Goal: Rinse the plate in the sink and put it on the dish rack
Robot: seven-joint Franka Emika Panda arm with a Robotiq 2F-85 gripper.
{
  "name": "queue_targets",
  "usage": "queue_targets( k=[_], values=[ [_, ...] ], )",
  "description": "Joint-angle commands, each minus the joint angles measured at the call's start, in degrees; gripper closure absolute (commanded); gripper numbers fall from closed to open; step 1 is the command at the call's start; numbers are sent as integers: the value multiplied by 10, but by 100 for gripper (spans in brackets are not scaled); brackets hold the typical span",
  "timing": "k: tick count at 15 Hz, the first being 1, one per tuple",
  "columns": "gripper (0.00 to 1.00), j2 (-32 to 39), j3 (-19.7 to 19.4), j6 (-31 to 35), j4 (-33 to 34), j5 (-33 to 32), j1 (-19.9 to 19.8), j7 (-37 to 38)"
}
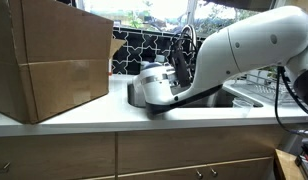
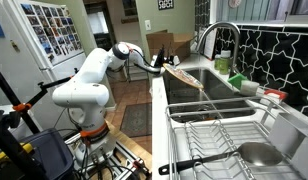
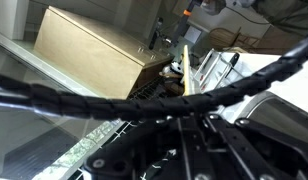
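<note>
The gripper (image 2: 164, 68) was clenched on the plate (image 2: 183, 78), gripping it by one edge and holding it tilted over the end of the sink (image 2: 209, 100) nearest the arm. The plate hung above the basin, short of the faucet (image 2: 220, 38). From the wrist view the plate (image 3: 184, 62) showed only as a thin pale edge behind cables, so how deeply the jaws bit was hard to tell.

To rinse well, the plate should probably go under the spout with its face kept sloping, so that water would run off into the basin and not toward the wrist. The curved faucet neck needed a clear berth. The dish rack (image 2: 209, 135) sat just beside the sink with a long-handled spoon (image 2: 256, 155) in it, so a free slot away from the spoon looked the safer place.
</note>
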Motion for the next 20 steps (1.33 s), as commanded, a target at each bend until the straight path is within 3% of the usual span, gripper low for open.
queue_targets(
  k=[1, 14, 15, 18, 19, 20],
  values=[
    [98, -38, -12, 6, -98, -21, 19, 14],
    [98, -140, -77, 16, -266, -18, 61, 142],
    [98, -180, -19, -4, -273, -43, 23, 188],
    [98, -229, 40, 0, -297, -60, -15, 265],
    [98, -164, -14, 0, -255, -32, 14, 203],
    [93, -174, -3, 1, -259, -32, 8, 212]
  ],
)
